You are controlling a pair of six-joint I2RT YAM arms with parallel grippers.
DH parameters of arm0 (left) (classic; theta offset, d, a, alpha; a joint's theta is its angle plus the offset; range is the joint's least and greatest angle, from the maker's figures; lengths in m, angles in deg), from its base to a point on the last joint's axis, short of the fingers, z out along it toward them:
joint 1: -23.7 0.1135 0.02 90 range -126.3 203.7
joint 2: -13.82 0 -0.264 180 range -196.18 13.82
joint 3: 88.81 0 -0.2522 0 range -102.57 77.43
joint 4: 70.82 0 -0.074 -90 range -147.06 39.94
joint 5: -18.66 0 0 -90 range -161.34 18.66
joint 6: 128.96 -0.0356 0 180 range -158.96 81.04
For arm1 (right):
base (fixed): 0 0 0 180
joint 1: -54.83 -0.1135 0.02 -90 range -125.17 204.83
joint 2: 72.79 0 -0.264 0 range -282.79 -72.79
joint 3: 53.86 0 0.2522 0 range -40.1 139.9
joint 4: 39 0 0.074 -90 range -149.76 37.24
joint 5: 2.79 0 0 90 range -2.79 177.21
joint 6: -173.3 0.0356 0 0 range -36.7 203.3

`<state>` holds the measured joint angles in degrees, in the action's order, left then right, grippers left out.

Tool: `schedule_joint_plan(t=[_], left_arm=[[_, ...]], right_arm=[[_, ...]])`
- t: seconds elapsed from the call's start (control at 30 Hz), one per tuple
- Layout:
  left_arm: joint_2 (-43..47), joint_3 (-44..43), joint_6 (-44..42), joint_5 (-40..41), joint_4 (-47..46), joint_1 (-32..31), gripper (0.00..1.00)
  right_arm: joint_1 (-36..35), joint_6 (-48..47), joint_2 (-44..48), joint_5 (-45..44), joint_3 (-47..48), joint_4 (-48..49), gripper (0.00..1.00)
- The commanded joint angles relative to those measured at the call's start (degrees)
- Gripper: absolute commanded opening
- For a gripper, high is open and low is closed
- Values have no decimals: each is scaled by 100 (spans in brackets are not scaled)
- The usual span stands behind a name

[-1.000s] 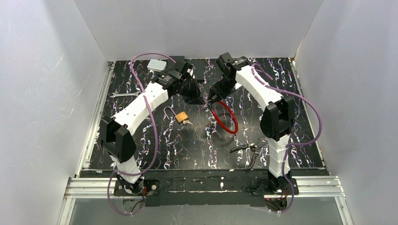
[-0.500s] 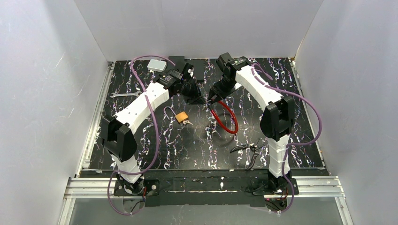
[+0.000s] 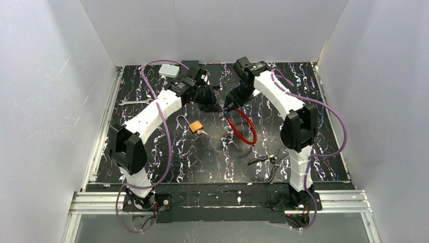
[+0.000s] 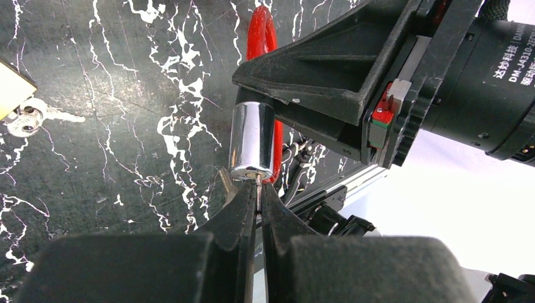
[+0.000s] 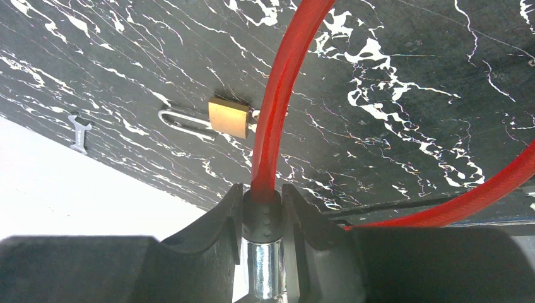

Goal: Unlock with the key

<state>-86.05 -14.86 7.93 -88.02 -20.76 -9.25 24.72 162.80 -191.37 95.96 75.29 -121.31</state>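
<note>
Both arms meet over the back middle of the table, fingertips almost nose to nose.

Right gripper: jaws part closed, clamped on the cable lock at the black collar, where the red cable enters the barrel. One finger sits each side of the collar. The lock's head is lifted off the table; the red loop hangs in the air above the marbled surface toward the right arm's side.

Left gripper: pinched all the way shut on the key. Only a thin sliver of blade shows between the fingertips. The key's tip is at the end face of the chrome barrel, right at the keyhole (how deep it sits, can't tell). Barrel and key are in line, with the barrel end pointing at the left fingertips.

Elsewhere on the table:
- Brass padlock lies flat to the left of the red cable, shackle pointing away from it, well below the grippers and touched by neither.
- A small set of keys lies right against the padlock.
- Small wrench lies near the left edge.
- Pliers lie near the right arm's base.
</note>
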Motion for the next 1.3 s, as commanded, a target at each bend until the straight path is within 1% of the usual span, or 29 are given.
schedule_joint_plan(t=[0.0,0.1,0.17,0.23,0.33,0.4,0.63,0.73,0.87,1.07,1.27], left_arm=[[110,-120,-375,79,-47,43,0],[70,-246,-517,154,82,43,0],[38,-296,-432,189,149,43,0],[30,-252,-80,110,163,66,0],[56,26,620,-192,-170,87,0],[67,132,814,-298,-344,81,0],[38,112,657,-95,-124,96,0],[-33,-33,155,-215,-119,96,0],[-104,-145,-274,-268,57,122,0],[-71,35,-260,-406,-92,122,0],[-27,120,-390,-424,-180,122,0]], right_arm=[[-35,39,169,190,70,-63,1],[-38,39,162,194,62,-73,1],[-38,39,169,186,62,-70,1],[-37,39,165,188,62,-71,1],[-35,41,173,204,38,-56,1],[-38,47,186,238,12,-34,1],[-38,39,218,284,-25,-20,1],[-39,30,244,272,-39,-18,1],[-33,7,281,330,-83,20,1],[-30,-32,400,535,-338,371,1],[-23,-90,477,487,-482,363,1]])
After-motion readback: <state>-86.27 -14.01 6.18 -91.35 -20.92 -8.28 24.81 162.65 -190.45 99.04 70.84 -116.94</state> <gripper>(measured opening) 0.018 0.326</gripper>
